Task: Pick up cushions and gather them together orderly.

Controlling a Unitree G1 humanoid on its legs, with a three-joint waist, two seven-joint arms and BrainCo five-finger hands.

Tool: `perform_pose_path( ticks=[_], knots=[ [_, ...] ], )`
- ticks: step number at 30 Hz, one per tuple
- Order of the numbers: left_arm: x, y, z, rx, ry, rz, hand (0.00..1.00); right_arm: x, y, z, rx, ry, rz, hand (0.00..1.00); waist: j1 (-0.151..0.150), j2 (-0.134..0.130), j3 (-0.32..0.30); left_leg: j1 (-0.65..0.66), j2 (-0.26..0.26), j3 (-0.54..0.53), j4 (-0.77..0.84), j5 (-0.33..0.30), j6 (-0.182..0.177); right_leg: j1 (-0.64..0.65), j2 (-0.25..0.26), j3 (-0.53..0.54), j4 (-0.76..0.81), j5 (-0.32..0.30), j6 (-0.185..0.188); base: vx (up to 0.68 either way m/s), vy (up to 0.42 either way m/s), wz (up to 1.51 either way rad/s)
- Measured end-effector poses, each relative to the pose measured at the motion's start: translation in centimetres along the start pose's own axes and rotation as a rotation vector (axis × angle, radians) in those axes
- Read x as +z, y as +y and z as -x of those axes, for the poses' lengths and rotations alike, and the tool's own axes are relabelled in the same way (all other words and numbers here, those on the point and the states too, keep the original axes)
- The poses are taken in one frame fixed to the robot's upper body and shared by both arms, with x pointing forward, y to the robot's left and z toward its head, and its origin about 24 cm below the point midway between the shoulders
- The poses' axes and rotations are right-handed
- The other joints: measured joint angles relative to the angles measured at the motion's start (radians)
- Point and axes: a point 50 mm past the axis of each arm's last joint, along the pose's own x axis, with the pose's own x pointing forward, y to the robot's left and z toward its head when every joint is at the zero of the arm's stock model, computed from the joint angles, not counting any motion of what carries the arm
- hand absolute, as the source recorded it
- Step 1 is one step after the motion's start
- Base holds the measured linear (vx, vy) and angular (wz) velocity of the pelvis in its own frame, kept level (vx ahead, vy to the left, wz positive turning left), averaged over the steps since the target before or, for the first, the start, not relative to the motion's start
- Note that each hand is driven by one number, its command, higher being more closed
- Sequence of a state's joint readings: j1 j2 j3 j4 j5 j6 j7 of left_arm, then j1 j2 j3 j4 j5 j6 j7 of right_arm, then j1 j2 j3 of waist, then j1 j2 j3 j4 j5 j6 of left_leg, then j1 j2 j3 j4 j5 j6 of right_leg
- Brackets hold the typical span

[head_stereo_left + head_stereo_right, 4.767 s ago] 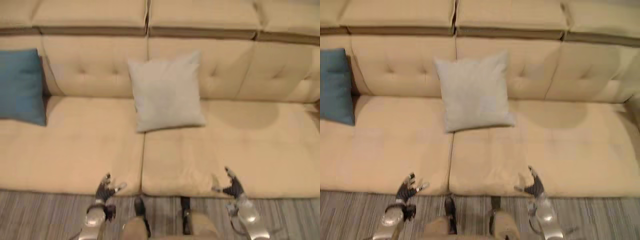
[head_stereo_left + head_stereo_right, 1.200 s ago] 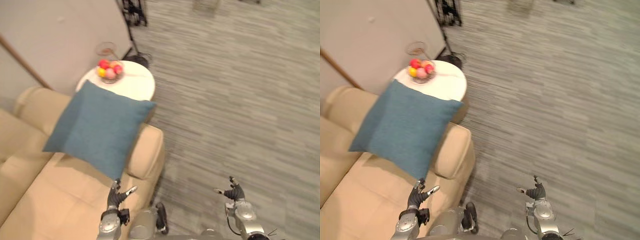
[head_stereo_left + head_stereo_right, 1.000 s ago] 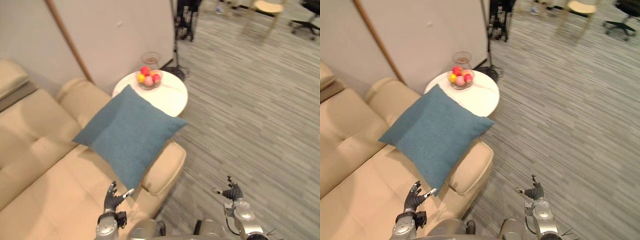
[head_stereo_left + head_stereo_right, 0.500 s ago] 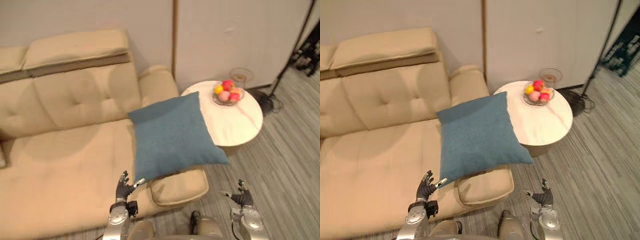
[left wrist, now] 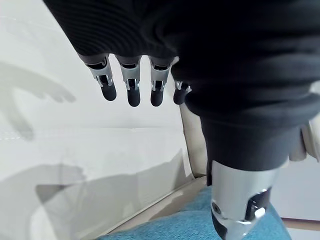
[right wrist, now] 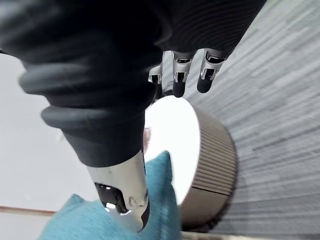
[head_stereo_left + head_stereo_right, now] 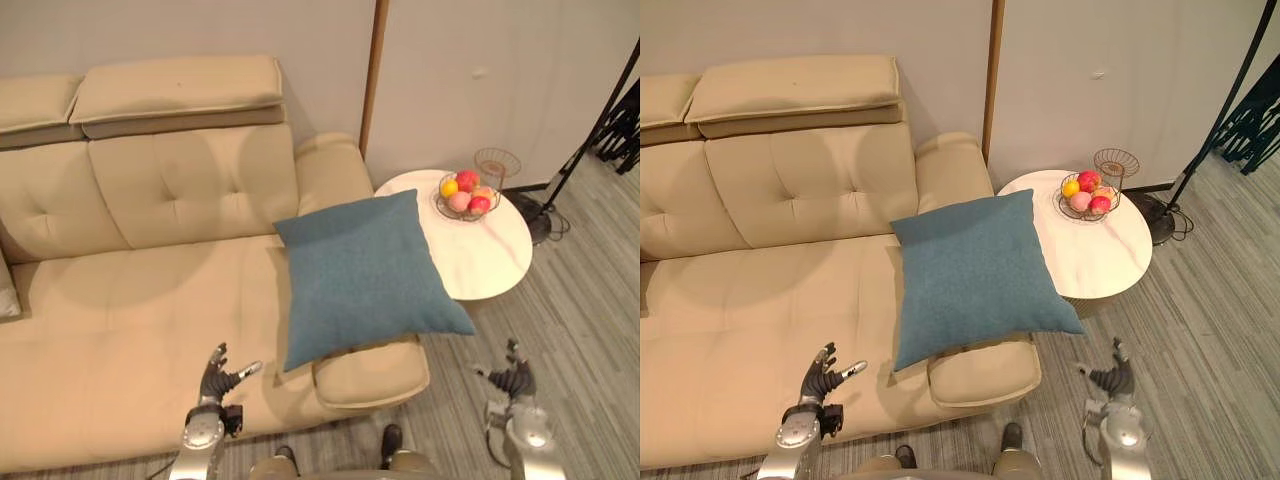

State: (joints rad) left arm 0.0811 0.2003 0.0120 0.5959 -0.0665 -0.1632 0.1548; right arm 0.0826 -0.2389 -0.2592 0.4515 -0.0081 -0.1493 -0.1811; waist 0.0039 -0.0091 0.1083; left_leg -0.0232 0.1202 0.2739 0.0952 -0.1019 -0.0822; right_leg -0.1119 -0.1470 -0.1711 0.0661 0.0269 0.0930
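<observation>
Overhanging the armrest (image 7: pixel 372 376), the blue cushion (image 7: pixel 365 275) lies just beyond the spread, empty left hand (image 7: pixel 213 383).

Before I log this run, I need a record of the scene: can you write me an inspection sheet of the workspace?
Surface: beige sofa, seat bare in front of the robot.
Job's things: blue cushion, propped over the sofa's right armrest, one corner hanging toward the table; in neither hand.
Clutter: round white table beside the armrest, with a bowl of fruit and a small wire basket.
Hands: left hand open over the seat's front edge; right hand open over the floor.
Cables: what looks like a cord by the dark stand.
Surroundings: pale wall, wooden strip, grey striped floor.
</observation>
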Motion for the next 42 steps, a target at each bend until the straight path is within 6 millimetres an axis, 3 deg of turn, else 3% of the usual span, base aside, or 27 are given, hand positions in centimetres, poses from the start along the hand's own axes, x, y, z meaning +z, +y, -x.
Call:
perform_pose_path(
  ticks=[4,7,9,12,14,15,16,17,21,26,30,34,39,42],
  knots=[
    [3.6,-0.6,-1.9,-0.008,-0.108,0.012,0.0,5.7,1.7,-2.9,0.025,-0.18,-0.01,0.0,-0.018,-0.001,0.004,-0.042,0.002,-0.005,-0.047,0.04,-0.006,-0.054,0.008,-0.013,-0.005,0.011,-0.012,-0.01,-0.033,0.08],
    [8.1,-2.3,-3.6,-0.046,-0.227,0.044,0.0,10.4,5.0,-4.2,0.121,-0.318,-0.004,0.0,-0.015,-0.008,0.058,-0.087,0.016,-0.015,-0.036,0.05,-0.01,-0.088,0.022,-0.004,-0.003,0.027,-0.031,-0.04,-0.032,0.08],
    [12.1,-3.7,-4.8,-0.083,-0.325,0.073,0.0,14.1,7.8,-5.0,0.196,-0.403,0.005,0.0,-0.013,-0.013,0.097,-0.158,0.023,-0.025,0.0,0.054,-0.01,-0.144,0.026,0.006,0.0,0.044,-0.046,-0.08,-0.035,0.09],
    [17.5,-5.2,-6.2,-0.099,-0.419,0.106,0.0,19.3,10.3,-5.9,0.239,-0.495,0.006,0.0,0.0,-0.012,0.192,-0.222,0.027,-0.03,0.04,0.06,-0.009,-0.192,0.024,0.009,0.002,0.067,-0.051,-0.11,-0.03,0.05],
    [19.9,-5.9,-6.5,-0.107,-0.452,0.137,0.0,21.1,10.8,-6.3,0.214,-0.509,-0.019,0.0,0.006,-0.012,0.222,-0.258,0.027,-0.037,0.058,0.061,-0.009,-0.217,0.023,0.008,0.002,0.075,-0.052,-0.1,-0.009,0.08],
    [21.8,-6.6,-6.6,-0.111,-0.473,0.172,1.0,22.4,11.1,-6.7,0.187,-0.511,-0.04,0.0,0.004,-0.012,0.25,-0.281,0.026,-0.044,0.061,0.072,-0.01,-0.233,0.021,0.008,0.003,0.084,-0.059,-0.09,-0.005,0.13],
    [22.5,-7.0,-6.7,-0.117,-0.476,0.192,1.0,22.9,11.2,-6.8,0.177,-0.51,-0.042,0.0,0.002,-0.012,0.262,-0.288,0.025,-0.048,0.061,0.077,-0.009,-0.239,0.02,0.008,0.004,0.085,-0.059,-0.1,-0.005,0.18],
    [23.4,-7.6,-6.6,-0.132,-0.48,0.207,1.0,23.6,11.6,-6.9,0.173,-0.505,-0.049,1.0,-0.007,-0.012,0.275,-0.296,0.025,-0.054,0.061,0.082,-0.009,-0.244,0.019,0.007,0.005,0.085,-0.059,-0.06,-0.002,0.11],
    [25.8,-8.8,-6.2,-0.148,-0.523,0.23,1.0,25.6,12.4,-6.5,0.174,-0.542,-0.045,1.0,-0.021,-0.012,0.285,-0.325,0.026,-0.052,0.049,0.101,-0.015,-0.29,0.021,0.017,0.023,0.085,-0.059,-0.08,-0.019,-0.02],
    [28.7,-7.6,-4.9,-0.129,-0.641,0.308,1.0,26.6,11.9,-5.6,0.172,-0.618,-0.073,1.0,-0.019,-0.007,0.293,-0.318,0.039,-0.049,0.001,0.137,-0.031,-0.315,0.034,0.032,0.034,0.085,-0.06,-0.07,-0.038,-0.05],
    [30.0,-7.2,-3.3,-0.152,-0.755,0.347,1.0,25.7,11.5,-4.4,0.193,-0.648,-0.135,1.0,-0.018,-0.007,0.293,-0.291,0.04,-0.033,-0.028,0.148,-0.032,-0.312,0.04,0.044,0.035,0.085,-0.06,-0.01,-0.021,-0.11],
    [28.8,-7.2,-1.7,-0.186,-0.801,0.381,1.0,22.7,11.9,-2.8,0.243,-0.621,-0.194,1.0,-0.025,-0.005,0.292,-0.235,0.039,-0.025,-0.047,0.148,-0.032,-0.268,0.042,0.055,0.031,0.084,-0.059,0.07,0.017,-0.08],
    [23.2,-6.4,-0.4,-0.179,-0.738,0.402,1.0,19.3,12.7,0.9,0.35,-0.625,-0.206,1.0,-0.034,0.001,0.281,-0.145,0.038,-0.023,-0.063,0.14,-0.033,-0.165,0.052,0.059,0.003,0.076,-0.048,0.06,0.023,0.06],
    [18.5,-5.6,0.3,-0.149,-0.637,0.401,1.0,17.3,13.4,3.0,0.441,-0.606,-0.196,1.0,-0.023,0.01,0.226,-0.097,0.038,-0.022,-0.08,0.135,-0.033,-0.111,0.057,0.061,-0.027,0.075,-0.047,0.04,0.022,0.02]
  ],
)
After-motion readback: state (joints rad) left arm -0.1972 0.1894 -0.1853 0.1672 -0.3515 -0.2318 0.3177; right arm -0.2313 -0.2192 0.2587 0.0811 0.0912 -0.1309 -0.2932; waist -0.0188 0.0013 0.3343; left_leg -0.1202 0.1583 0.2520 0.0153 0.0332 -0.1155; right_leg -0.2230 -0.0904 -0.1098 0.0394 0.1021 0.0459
